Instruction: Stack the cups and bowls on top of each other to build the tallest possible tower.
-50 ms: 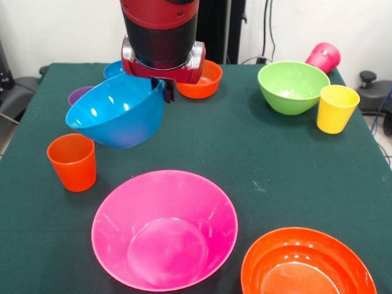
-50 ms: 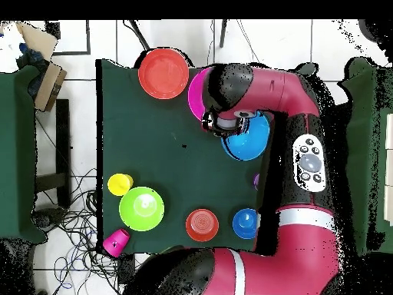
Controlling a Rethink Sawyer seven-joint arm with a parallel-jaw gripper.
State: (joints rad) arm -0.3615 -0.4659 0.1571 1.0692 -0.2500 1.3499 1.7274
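My gripper (image 1: 163,92) is shut on the right rim of the medium blue bowl (image 1: 116,111), which hangs tilted with its mouth up, above the table's left side. From overhead this blue bowl (image 2: 249,140) pokes out from under the arm. Behind it a purple cup (image 1: 78,94) and the small blue bowl (image 1: 113,68) are partly hidden. An orange cup (image 1: 72,162) stands upright just below the held bowl. The very large pink bowl (image 1: 164,229) sits front centre, with the large orange bowl (image 1: 306,264) to its right. The small orange bowl (image 1: 207,79) sits behind the gripper.
A lime green bowl (image 1: 293,86) stands at the back right with a yellow cup (image 1: 335,108) upright beside it. A magenta cup (image 1: 323,57) lies on its side at the table's (image 1: 245,153) far right corner. Cables lie on the floor beyond that edge.
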